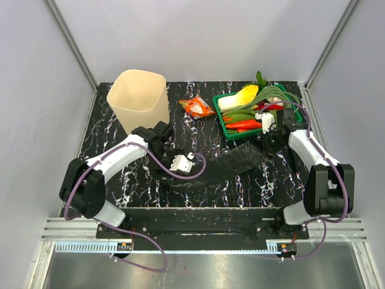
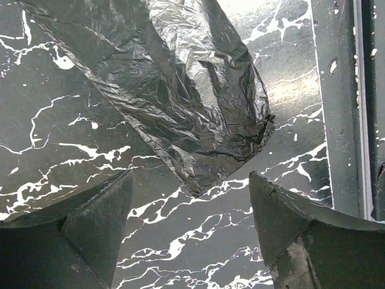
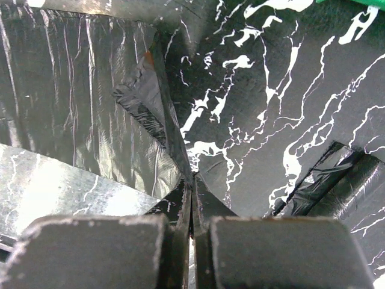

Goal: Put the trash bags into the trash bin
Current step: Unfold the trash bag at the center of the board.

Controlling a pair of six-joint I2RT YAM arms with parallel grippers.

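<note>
Your right gripper (image 3: 191,205) pinches the glossy black plastic trash bag (image 1: 231,164) mid-bench, left gripper (image 2: 191,177) spread above it, so carrying it to the tall cream plastic bin (image 1: 141,111) in the far-left corner is yet to do.

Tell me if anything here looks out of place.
A black plastic trash bag lies sprawled across the marbled table, one edge pinched in the right gripper. A crumpled orange snack wrapper lies loose between the cream plastic bin and the green vegetable tray.
</note>
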